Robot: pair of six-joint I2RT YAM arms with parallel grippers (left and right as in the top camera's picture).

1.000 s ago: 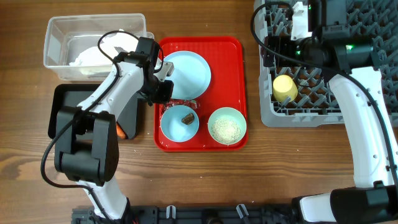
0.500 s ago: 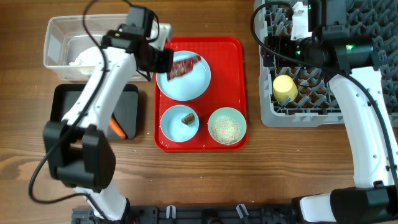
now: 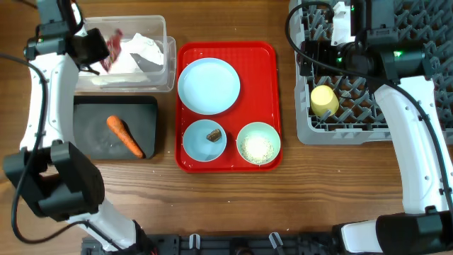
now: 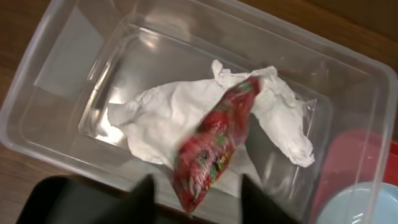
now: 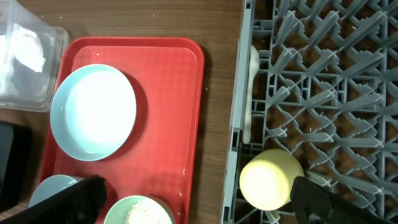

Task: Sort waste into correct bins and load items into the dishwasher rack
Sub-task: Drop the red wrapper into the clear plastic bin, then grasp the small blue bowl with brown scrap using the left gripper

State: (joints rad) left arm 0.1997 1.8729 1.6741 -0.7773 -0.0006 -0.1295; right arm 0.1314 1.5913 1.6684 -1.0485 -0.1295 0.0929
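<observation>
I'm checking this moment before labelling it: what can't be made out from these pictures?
Red wrapper: left wrist view, motion-blurred, print unreadable.
Dishwasher rack: overhead, cut off by the top and right edges, partly hidden by the right arm.
Brown lump: overhead, too small to identify.

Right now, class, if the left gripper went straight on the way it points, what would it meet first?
Probably the red wrapper, just ahead of the left gripper between its parted fingers. Beyond it lies the crumpled tissue in the clear tub. Depth is hard to judge.
</observation>
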